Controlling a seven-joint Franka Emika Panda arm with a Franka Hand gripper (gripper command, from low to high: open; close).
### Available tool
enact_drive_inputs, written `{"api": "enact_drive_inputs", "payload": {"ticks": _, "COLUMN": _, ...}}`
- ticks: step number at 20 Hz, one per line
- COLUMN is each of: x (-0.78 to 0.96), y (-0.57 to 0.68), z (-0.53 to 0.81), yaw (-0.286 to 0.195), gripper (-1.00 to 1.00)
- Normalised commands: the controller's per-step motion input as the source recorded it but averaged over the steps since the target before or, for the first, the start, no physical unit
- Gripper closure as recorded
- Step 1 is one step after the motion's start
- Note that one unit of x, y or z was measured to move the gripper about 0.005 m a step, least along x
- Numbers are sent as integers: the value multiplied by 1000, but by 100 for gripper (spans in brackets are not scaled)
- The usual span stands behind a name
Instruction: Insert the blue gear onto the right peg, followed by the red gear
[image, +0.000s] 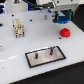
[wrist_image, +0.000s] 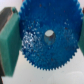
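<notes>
1. Two views logged, exterior and wrist. Exterior view, far left: white table (image: 15, 52) surface, bare along the left edge apart from a faint object at the frame border, too blurred to identify.
2. Upper left of the exterior view: a small beige-and-white block assembly (image: 18, 27) stands on the table, details not resolvable.
3. Lower centre of the exterior view: grey base plate (image: 45, 56) with a black border lies flat on the table. Two dark upright pins stand on it; the right peg (image: 51, 50) is the one toward the exterior view's right. Both pegs are bare.
4. Right of centre in the exterior view: red gear (image: 64, 32) lies on the table, well apart from the plate.
5. Upper right of the exterior view: the arm's gripper (image: 63, 18) hangs above the table with the blue gear (image: 62, 20) at its tip, just beyond the red gear.
6. Wrist view: blue gear (wrist_image: 49, 35) fills the frame, teeth and centre hole visible, pressed against a teal finger pad (wrist_image: 10, 39) at one edge. Claw is closed on the gear's rim, spread about the gear's width.
</notes>
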Motion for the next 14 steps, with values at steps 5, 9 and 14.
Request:
{"api": "enact_drive_inputs", "payload": {"ticks": 5, "x": 777, "y": -272, "z": 405, "yaw": 0, "gripper": 100}}
{"api": "enact_drive_inputs", "payload": {"ticks": 9, "x": 806, "y": -268, "z": 363, "yaw": 0, "gripper": 100}}
{"api": "enact_drive_inputs", "payload": {"ticks": 14, "x": 813, "y": -269, "z": 286, "yaw": 0, "gripper": 100}}
